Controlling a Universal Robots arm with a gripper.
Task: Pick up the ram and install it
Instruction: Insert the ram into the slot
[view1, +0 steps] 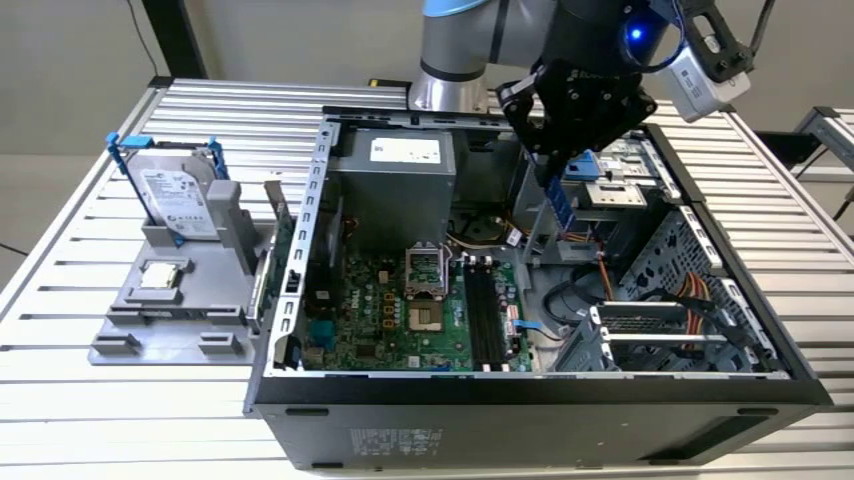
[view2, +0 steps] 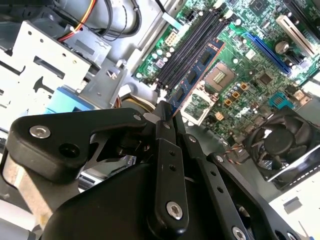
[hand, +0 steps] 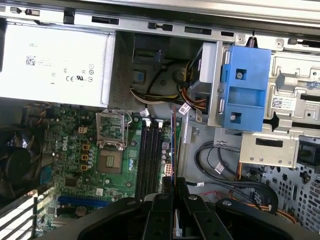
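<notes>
My gripper hangs over the open computer case, shut on the ram, a thin bluish stick pointing down into the case. In the second wrist view the ram reaches out from the black fingers toward the motherboard, its black chips showing. In the first wrist view the ram appears edge-on, just beside the dark memory slots. The same slots lie below the ram in the exterior view, and the ram is still above them.
A grey stand at the exterior view's left holds a silver hard drive in a blue frame and a small square processor chip. Inside the case are a power supply, an open processor socket, a fan and loose cables.
</notes>
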